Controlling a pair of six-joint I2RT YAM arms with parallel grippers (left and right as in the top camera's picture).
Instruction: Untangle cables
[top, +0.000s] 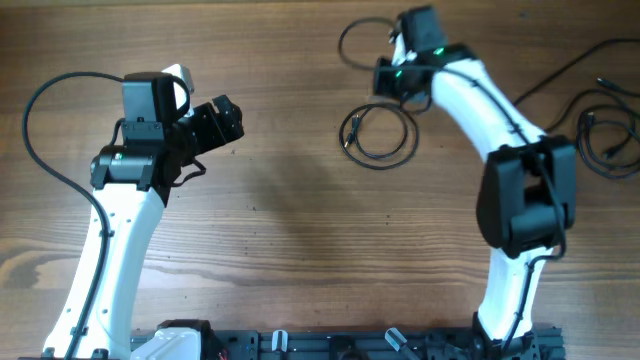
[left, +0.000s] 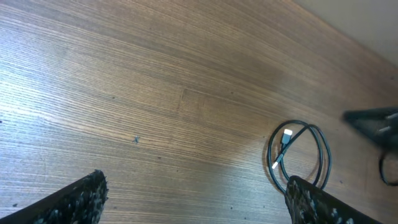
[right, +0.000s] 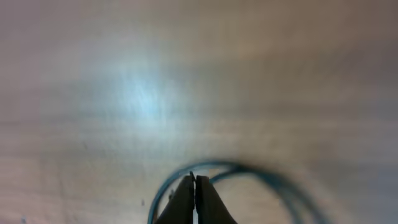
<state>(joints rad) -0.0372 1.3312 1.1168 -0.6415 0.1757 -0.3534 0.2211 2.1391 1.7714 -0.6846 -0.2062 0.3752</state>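
Overhead: the left claw (top: 230, 118) hangs over bare table (top: 300, 230), well apart from the cables. A coil (top: 378, 135) lies just beside the right claw (top: 390, 74). A loop (top: 362, 38) sits on that claw's other side, toward the table's far side. Loose cords (top: 600, 125) sprawl at the right.

Left wrist: the left claw (left: 196, 185) gapes wide and holds nothing. The coil (left: 300, 155), white plugs showing, lies by its right finger (left: 317, 202).

Right wrist: the view is blurred. The right claw (right: 194, 198) has its fingers pressed together, with the tips well above a cord arc (right: 273, 180); whether cord is pinched cannot be told
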